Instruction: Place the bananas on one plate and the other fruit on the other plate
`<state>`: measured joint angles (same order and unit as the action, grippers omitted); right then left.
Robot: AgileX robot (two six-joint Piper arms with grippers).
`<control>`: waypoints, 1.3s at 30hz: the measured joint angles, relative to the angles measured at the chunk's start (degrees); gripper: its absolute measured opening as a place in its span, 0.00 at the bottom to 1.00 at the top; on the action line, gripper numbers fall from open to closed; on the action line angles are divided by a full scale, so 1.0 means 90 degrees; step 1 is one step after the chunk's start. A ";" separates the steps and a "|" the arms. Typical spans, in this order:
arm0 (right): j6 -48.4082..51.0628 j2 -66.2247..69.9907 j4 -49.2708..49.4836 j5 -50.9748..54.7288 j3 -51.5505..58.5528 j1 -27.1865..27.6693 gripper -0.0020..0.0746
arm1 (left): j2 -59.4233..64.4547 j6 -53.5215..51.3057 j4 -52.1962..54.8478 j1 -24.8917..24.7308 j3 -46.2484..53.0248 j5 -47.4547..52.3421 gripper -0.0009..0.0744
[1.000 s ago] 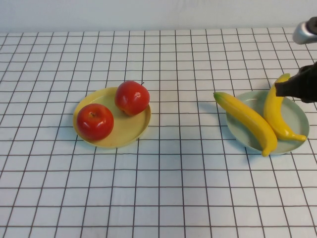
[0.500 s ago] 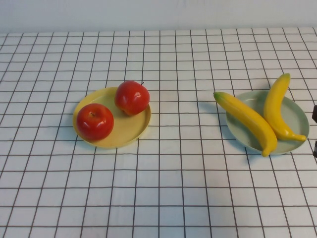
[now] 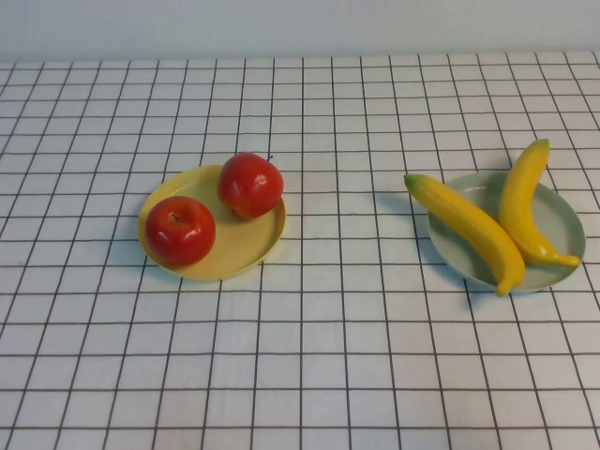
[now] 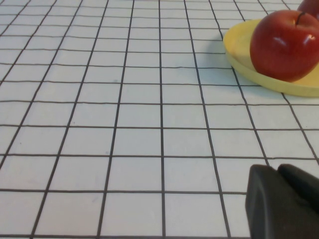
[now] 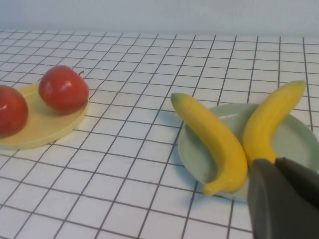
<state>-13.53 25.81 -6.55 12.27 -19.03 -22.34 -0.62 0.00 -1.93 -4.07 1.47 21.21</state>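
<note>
Two yellow bananas (image 3: 469, 232) (image 3: 521, 202) lie side by side on the mint plate (image 3: 562, 220) at the right. Two red apples (image 3: 250, 185) (image 3: 179, 230) sit on the yellow plate (image 3: 239, 246) at the left. Neither gripper shows in the high view. In the left wrist view my left gripper (image 4: 277, 169) is shut and empty, low over the table, short of the yellow plate (image 4: 239, 47) and an apple (image 4: 284, 45). In the right wrist view my right gripper (image 5: 274, 163) is shut and empty, just short of the bananas (image 5: 212, 134) (image 5: 271, 117) on the mint plate (image 5: 192, 149).
The table is covered by a white cloth with a black grid (image 3: 337, 328). A pale wall (image 3: 300, 23) runs along the far edge. The right wrist view also shows both apples (image 5: 64, 89) (image 5: 10, 110) on the yellow plate (image 5: 45, 127).
My right arm was over the far right side of the mint plate one second ago. It has drawn back to the right and left the high view. The fruit has not moved.
</note>
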 joint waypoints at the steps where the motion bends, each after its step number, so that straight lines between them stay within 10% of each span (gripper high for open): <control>1: 0.0000 -0.0168 0.0000 -0.0078 0.0219 0.0000 0.01 | 0.0000 0.0000 0.0000 0.0000 0.0000 0.0000 0.01; 14: 0.0000 -0.2281 0.0327 -0.0735 0.2246 0.0553 0.01 | 0.0000 0.0000 0.0000 0.0000 0.0000 0.0000 0.01; 39: 0.0040 -0.2913 0.0557 0.0851 0.2286 0.1906 0.01 | 0.0000 0.0000 0.0000 0.0000 0.0000 0.0000 0.01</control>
<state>-13.17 -0.41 -1.54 19.93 1.54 -5.19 -0.62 0.00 -1.93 -4.07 1.47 21.21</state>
